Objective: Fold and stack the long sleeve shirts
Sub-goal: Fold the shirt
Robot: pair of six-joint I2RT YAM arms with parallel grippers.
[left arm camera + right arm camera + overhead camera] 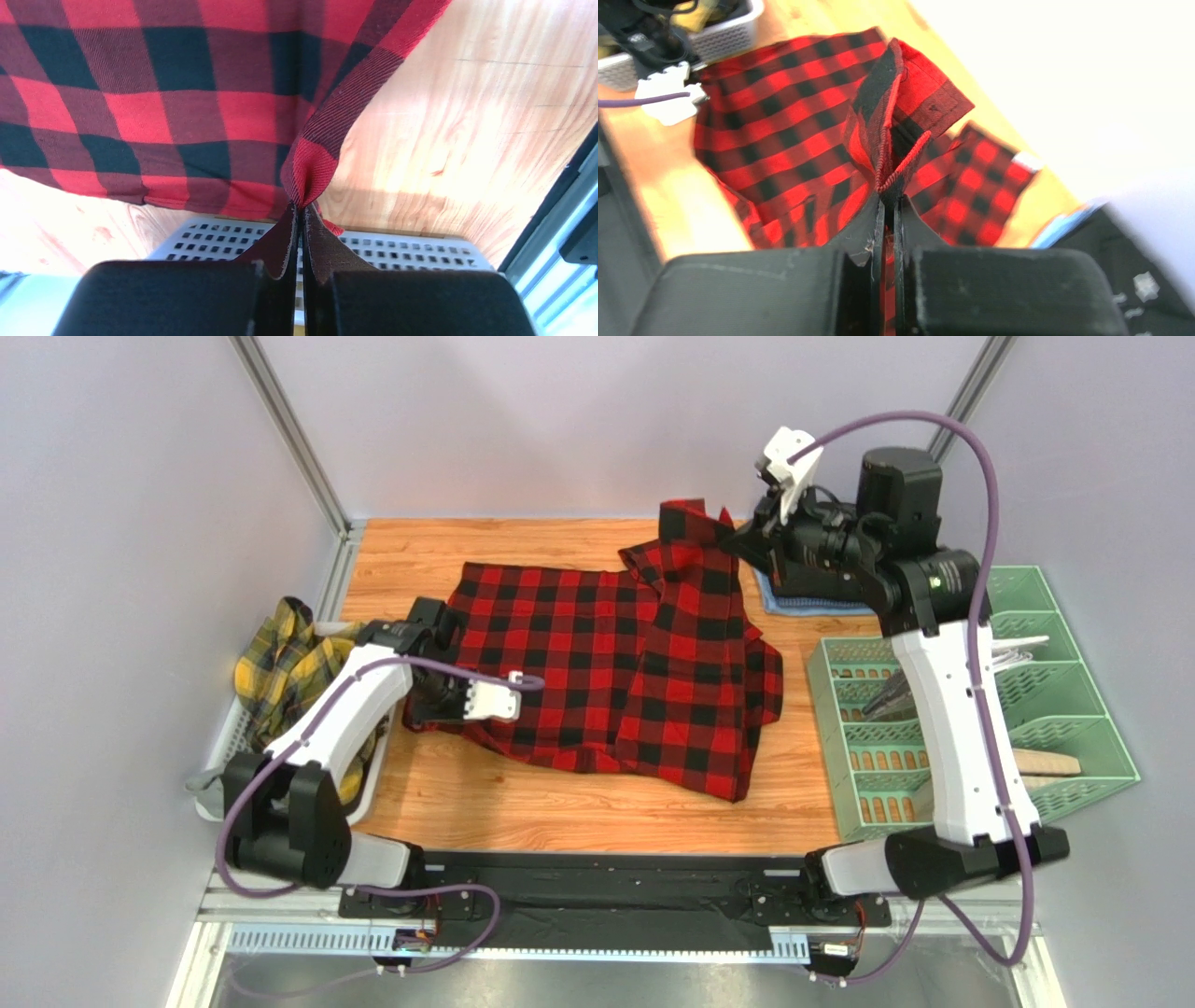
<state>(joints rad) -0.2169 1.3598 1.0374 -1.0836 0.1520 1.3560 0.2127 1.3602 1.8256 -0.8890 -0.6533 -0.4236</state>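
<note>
**A:** Both arms are on the red-and-black check shirt (617, 665), which lies across the middle of the wooden table (561, 812).

**B:** Look at the left gripper (302, 210): its jaws are clamped tight on a pinch of the shirt's left edge. The cloth bunches between the fingers, and the hem is lifted off the wood.

**A:** And the right gripper (889, 199)?

**B:** It is closed as well, on a ridge of cloth at the shirt's far right corner. That part is raised off the table. I can't tell whether it is the collar or a cuff.

**A:** Where are we in the job?

**B:** Early, I'd say. This shirt is rumpled, with its right half doubled over itself and no clean fold anywhere. The yellow-and-dark plaid shirt (288, 665) sits heaped in the white basket (225, 756) on the left, unfolded. A black shirt lies folded on a blue one at the back right of the table.

**A:** So what does the next move need?

**B:** This reads as a two-point hold for lifting and spreading the shirt flat. The arms need to travel together, keeping the cloth taut enough to open out without pulling it from either pinch. The green tray (1038, 616) is near the shirt's right hem, so trailing cloth could snag there.
</note>
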